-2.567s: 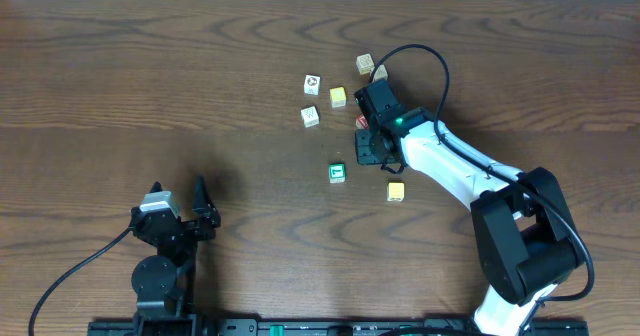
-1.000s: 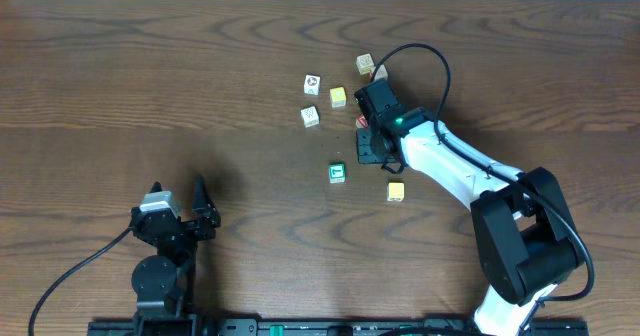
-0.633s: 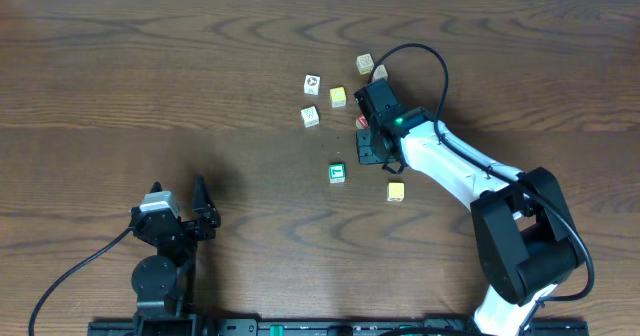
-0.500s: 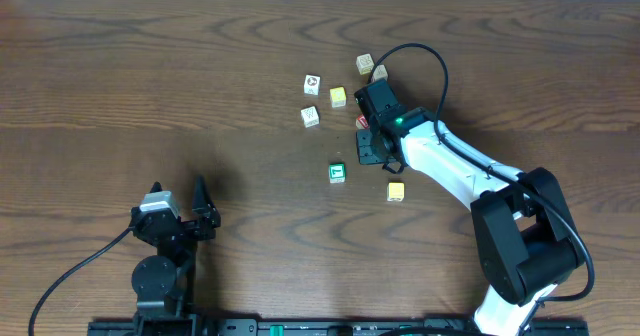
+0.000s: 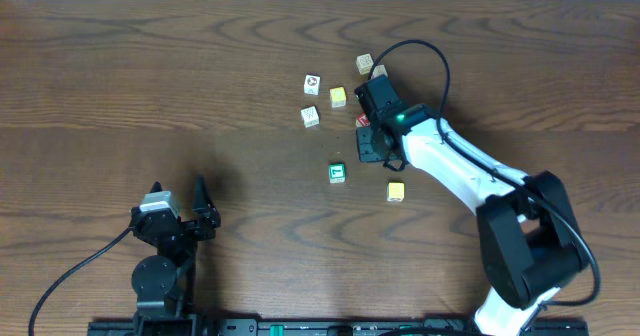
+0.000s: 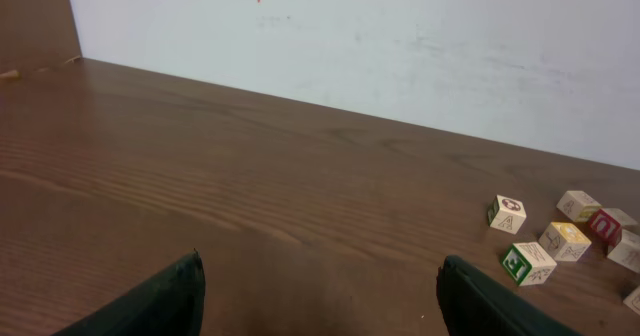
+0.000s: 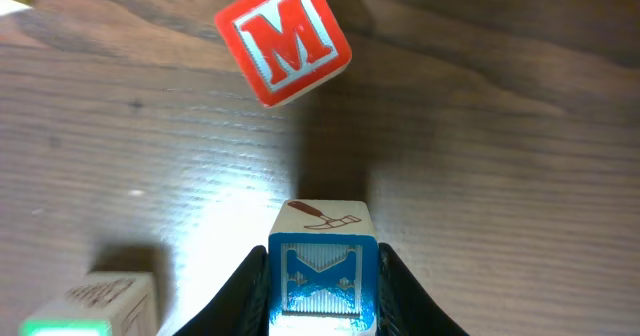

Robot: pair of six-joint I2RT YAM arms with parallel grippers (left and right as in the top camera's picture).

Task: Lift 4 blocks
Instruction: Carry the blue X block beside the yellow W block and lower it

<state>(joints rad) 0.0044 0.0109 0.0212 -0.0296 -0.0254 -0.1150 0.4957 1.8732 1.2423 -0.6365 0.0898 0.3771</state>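
Right gripper (image 7: 322, 261) pinches the blue-faced wooden cube with blue M (image 7: 322, 281) by opposite sides, securing it for lifting. Left gripper (image 6: 320, 301) rests spread, empty.

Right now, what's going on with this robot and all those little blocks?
The right arm's fingers are closed on the small blue-faced cube with a blue M, over the brown wooden table; whether it is off the surface I cannot tell. The red cube with a red M lies just beyond it, untouched. The teal-green-faced cube and the yellow-orange cube sit loose nearby. The left arm's fingers stand wide open, holding nothing.
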